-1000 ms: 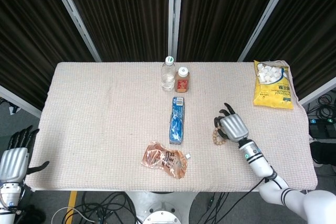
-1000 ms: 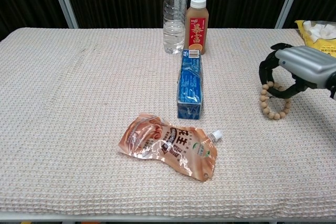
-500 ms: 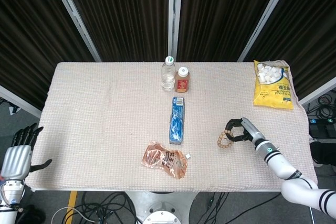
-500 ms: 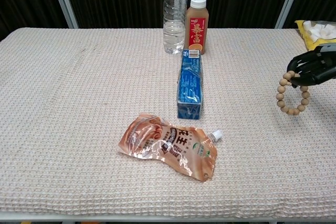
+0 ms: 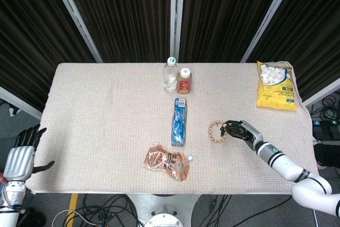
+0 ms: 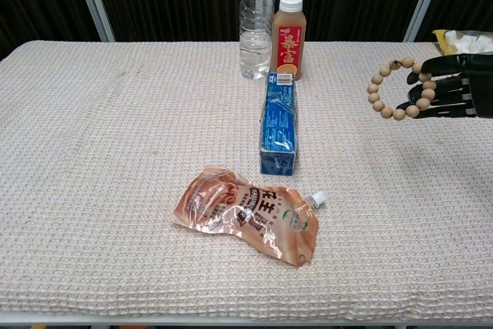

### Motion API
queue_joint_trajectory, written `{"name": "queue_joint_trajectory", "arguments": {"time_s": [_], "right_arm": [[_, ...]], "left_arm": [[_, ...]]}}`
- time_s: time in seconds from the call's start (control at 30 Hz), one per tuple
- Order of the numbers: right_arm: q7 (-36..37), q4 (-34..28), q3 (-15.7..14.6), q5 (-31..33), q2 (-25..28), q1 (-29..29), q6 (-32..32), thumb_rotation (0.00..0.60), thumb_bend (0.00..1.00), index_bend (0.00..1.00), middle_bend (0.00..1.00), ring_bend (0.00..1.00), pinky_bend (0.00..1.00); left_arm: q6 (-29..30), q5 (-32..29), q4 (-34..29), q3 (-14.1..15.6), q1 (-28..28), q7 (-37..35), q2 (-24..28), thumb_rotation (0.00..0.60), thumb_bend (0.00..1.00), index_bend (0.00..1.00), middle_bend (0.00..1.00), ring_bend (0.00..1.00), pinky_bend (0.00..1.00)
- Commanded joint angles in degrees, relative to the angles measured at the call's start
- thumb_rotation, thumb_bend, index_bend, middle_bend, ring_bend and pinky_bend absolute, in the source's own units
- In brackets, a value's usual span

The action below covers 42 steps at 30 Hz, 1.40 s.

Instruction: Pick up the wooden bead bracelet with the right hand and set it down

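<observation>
The right hand (image 6: 454, 90) pinches the wooden bead bracelet (image 6: 393, 86) by one side of its loop, lifted clear of the bench (image 6: 115, 152) — the rest of the ring juts out beyond its fingertips. Light and loosely strung, the hard, smooth beads likely swing and slip; gripping across two beads looks safest. The left hand (image 5: 18, 155) hangs empty, fingers spread, off the bench edge.

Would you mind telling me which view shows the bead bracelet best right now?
The chest view: the bracelet appears large, its beads distinct, held off the table by the right hand. The head view shows it from above as a small ring of beads at the hand's fingertips.
</observation>
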Motion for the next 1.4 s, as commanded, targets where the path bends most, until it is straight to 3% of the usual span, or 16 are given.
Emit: {"name": "queue_joint_trajectory", "arguments": {"time_s": [0.03,0.2,0.3,0.43,0.57,0.67,0.73,0.9,1.17,1.3,1.4], "right_arm": [[13.63,1.08,-3.49,-9.45,-1.03,0.61,6.08,0.354,1.00,0.45,0.52,0.19,0.00],[29.11,8.87,-12.65,-22.51,-2.88,3.96,21.24,0.339,0.97,0.43,0.51,0.18,0.00],[32.60,14.74,-16.40,-26.13,-5.33,4.91,29.84,0.334,0.83,0.43,0.50,0.17,0.00],[28.34,18.76,-17.88,-25.13,-8.69,4.46,36.06,0.332,0.65,0.42,0.50,0.16,0.00],[19.91,20.47,-17.56,-21.64,-11.72,3.48,39.64,0.331,0.40,0.42,0.50,0.16,0.00],[18.66,20.10,-17.35,-18.75,-13.65,2.78,41.99,0.335,0.30,0.43,0.51,0.16,0.00],[19.83,20.19,-17.41,-17.54,-14.83,2.54,43.57,0.335,0.27,0.46,0.52,0.17,0.00],[31.87,21.96,-18.46,-16.12,-17.87,2.77,48.00,0.332,0.23,0.55,0.57,0.20,0.00],[43.78,22.78,-19.89,-15.07,-18.46,5.48,48.84,0.334,0.20,0.67,0.63,0.25,0.00],[42.48,22.76,-20.30,-14.31,-18.53,6.32,48.24,0.337,0.20,0.70,0.64,0.26,0.00],[40.41,22.27,-20.42,-13.53,-18.73,6.58,48.04,0.338,0.25,0.71,0.65,0.27,0.00]], "left_arm": [[-0.01,-0.01,-0.03,0.02,-0.02,-0.06,0.07,0.600,0.00,0.10,0.02,0.00,0.00],[-0.16,-0.21,-0.01,0.11,-0.01,-0.34,0.07,0.600,0.00,0.10,0.02,0.00,0.00],[-0.28,-0.31,0.15,0.15,-0.03,-0.53,-0.04,0.600,0.00,0.10,0.02,0.00,0.00],[-0.31,-0.33,0.21,0.11,-0.12,-0.66,-0.02,0.600,0.00,0.10,0.02,0.00,0.00],[-0.26,-0.38,0.34,0.09,-0.13,-0.88,-0.06,0.600,0.00,0.10,0.02,0.00,0.00],[-0.35,-0.52,0.47,0.17,-0.07,-1.08,-0.14,0.600,0.00,0.10,0.02,0.00,0.00],[-0.33,-0.54,0.59,0.20,-0.03,-1.22,-0.19,0.600,0.00,0.10,0.02,0.00,0.00],[-0.45,-0.49,0.81,0.19,-0.16,-1.42,-0.23,0.600,0.00,0.10,0.02,0.00,0.00],[-0.21,-0.40,0.75,0.31,-0.03,-1.54,-0.18,0.600,0.00,0.10,0.02,0.00,0.00],[-0.11,-0.42,0.76,0.43,0.11,-1.63,-0.18,0.600,0.00,0.10,0.02,0.00,0.00],[-0.08,-0.42,0.71,0.45,0.15,-1.78,-0.14,0.600,0.00,0.10,0.02,0.00,0.00]]}}
